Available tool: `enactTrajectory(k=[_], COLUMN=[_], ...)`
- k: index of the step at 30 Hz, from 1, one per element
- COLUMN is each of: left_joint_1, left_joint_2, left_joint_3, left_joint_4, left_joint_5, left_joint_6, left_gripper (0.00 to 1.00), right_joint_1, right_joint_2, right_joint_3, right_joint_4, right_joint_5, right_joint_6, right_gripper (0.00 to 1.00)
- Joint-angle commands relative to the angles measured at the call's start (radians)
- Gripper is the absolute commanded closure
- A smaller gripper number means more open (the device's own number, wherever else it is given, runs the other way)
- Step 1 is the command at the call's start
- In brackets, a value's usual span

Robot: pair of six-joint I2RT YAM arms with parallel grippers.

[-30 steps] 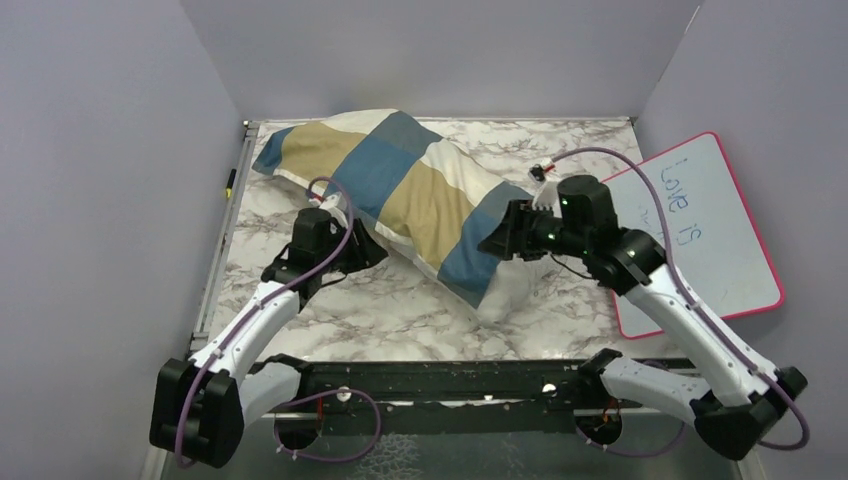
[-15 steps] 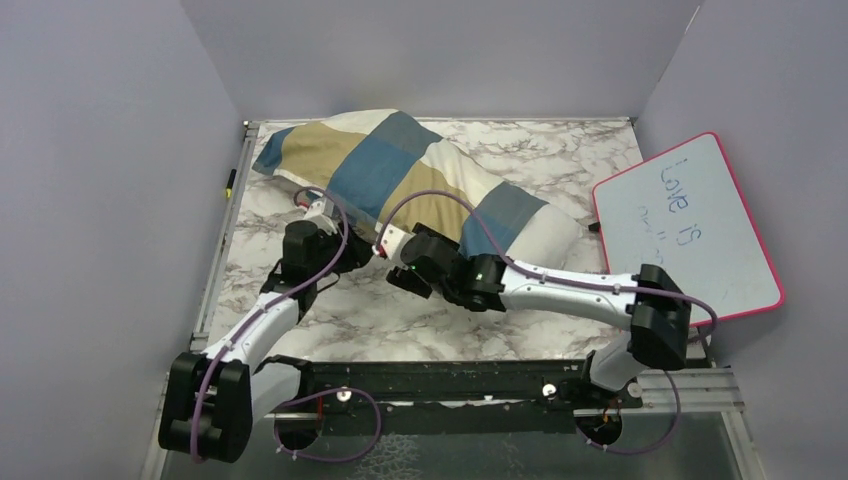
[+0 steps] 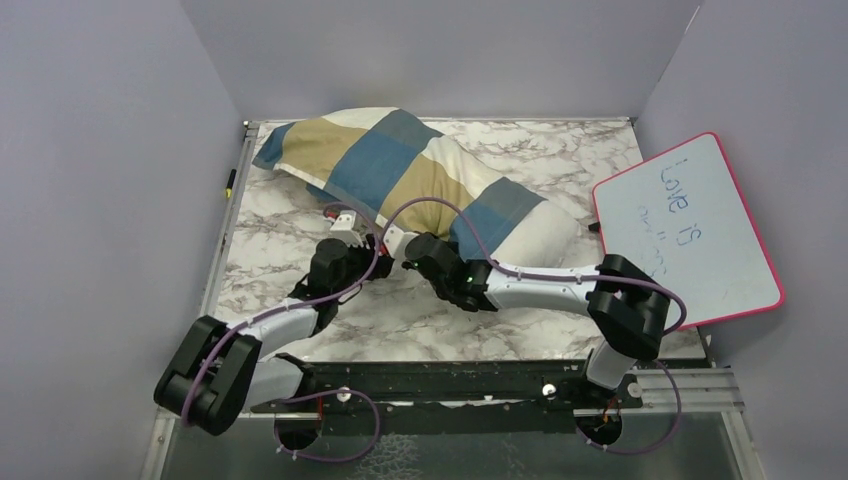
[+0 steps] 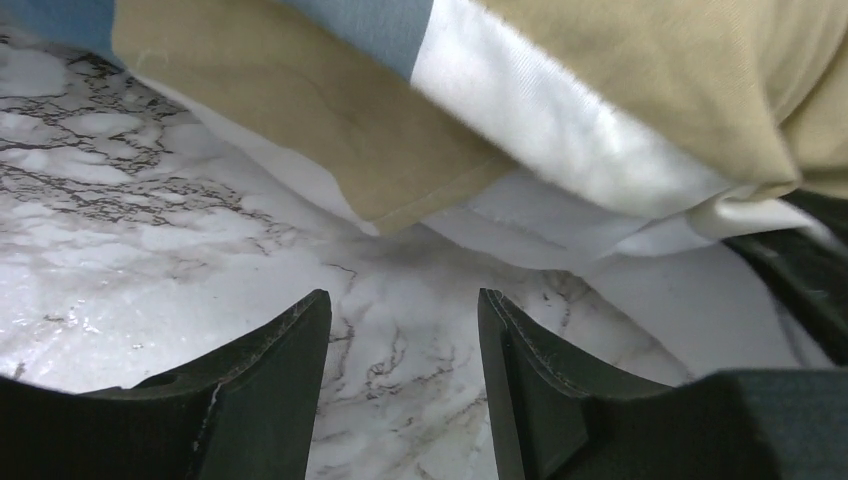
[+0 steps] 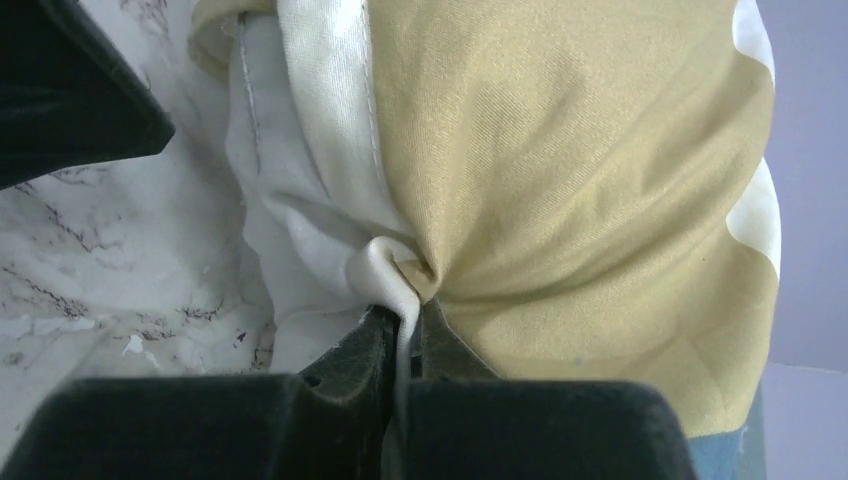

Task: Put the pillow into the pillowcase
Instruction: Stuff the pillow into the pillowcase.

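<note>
**At the near edge of the pillowcase: right claw clamped, left claw open**

On the marble table, the pillowcase lies diagonally. The pillow sits mostly inside it, with a bare off-white end protruding at the right. The right gripper is closed on a pinched cream fold of the pillowcase; the fold possibly includes pillow fabric. The left gripper stands just beside it, jaws parted over bare marble, holding nothing.
</note>
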Motion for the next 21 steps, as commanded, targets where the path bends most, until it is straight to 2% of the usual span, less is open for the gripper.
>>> enactTrajectory(k=[1,8,21], left_joint_1=[-0.032,-0.042,-0.071], left_joint_2=[0.102,0.216,0.405], left_joint_3=[0.030,0.057,0.114], left_joint_4=[0.123,0.217,0.365], left_joint_5=[-0.181,-0.309,-0.281], left_joint_6=[0.083,0.103,0.118], left_gripper=[0.41,0.43,0.44], right_joint_1=[-0.031,-0.054,-0.089], right_joint_2=[-0.028,-0.051,-0.062], right_joint_3=[0.014,0.013,0.004], right_joint_4=[0.094,0.087,0.101], right_joint_5=[-0.058,-0.142,-0.180], right_joint_6=[0.076,0.208,0.299], right_gripper=[1.00,1.00,1.00])
